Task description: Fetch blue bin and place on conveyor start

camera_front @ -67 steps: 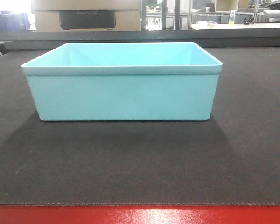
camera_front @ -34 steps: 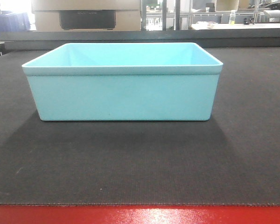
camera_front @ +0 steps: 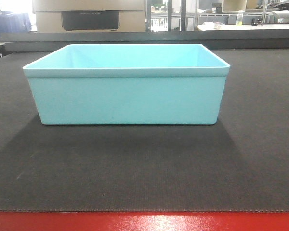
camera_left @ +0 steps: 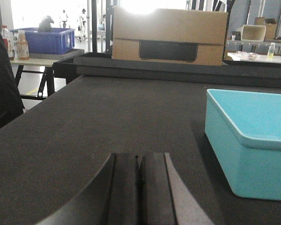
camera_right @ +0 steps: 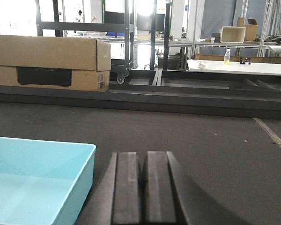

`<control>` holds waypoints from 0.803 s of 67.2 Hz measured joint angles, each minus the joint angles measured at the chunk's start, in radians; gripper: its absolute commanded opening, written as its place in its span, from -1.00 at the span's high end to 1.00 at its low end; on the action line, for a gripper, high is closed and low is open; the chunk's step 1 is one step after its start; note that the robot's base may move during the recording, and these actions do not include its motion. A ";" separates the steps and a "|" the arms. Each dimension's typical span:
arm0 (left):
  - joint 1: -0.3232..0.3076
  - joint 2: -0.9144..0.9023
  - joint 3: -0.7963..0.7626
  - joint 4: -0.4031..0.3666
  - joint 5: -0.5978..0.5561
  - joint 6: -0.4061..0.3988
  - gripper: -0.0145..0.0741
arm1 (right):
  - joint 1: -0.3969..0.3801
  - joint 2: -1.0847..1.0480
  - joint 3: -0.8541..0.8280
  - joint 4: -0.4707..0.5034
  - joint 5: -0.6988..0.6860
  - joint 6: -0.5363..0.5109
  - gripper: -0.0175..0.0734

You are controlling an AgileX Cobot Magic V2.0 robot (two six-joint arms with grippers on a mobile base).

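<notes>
- Three views gave you different parts of the scene: only the front view showed the red front edge (camera_front: 144, 222) of the conveyor start (camera_front: 144, 168), and it showed neither pincer.
- In that front view the blue bin (camera_front: 126, 98) stood upright on the dark woven belt, square to the camera, set back from the red edge with bare matting between them.
- Your left wrist view placed the bin at its right side and added a cardboard box (camera_left: 169, 35) beyond the far end of the belt, plus a side table (camera_left: 35, 61) at far left carrying a royal-blue crate (camera_left: 46, 41) and two bottles (camera_left: 22, 45); something dark sat in the crate, too small to name.
- Your right wrist view placed the bin at its lower left corner, with the same box at upper left and a white table (camera_right: 234, 67) bearing a small bottle (camera_right: 227, 56) in the background.
- The bin held nothing; its pale interior was bare in all three views.
- The left pincer (camera_left: 139, 187) had its fingers pressed together, gripping nothing, low over the belt and just beside the bin without touching it.
- The right pincer (camera_right: 144, 187) was likewise pressed together with nothing between its fingers, just beside the bin's other end and apart from it.
</notes>
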 measured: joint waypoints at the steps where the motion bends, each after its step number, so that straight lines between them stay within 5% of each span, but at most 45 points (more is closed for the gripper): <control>1: 0.000 0.000 0.000 -0.002 0.002 0.000 0.92 | 0.000 0.000 0.000 0.000 0.000 0.000 0.97; 54: 0.000 0.000 0.005 -0.002 0.006 0.000 0.92 | 0.000 0.000 0.000 0.000 0.000 0.000 0.97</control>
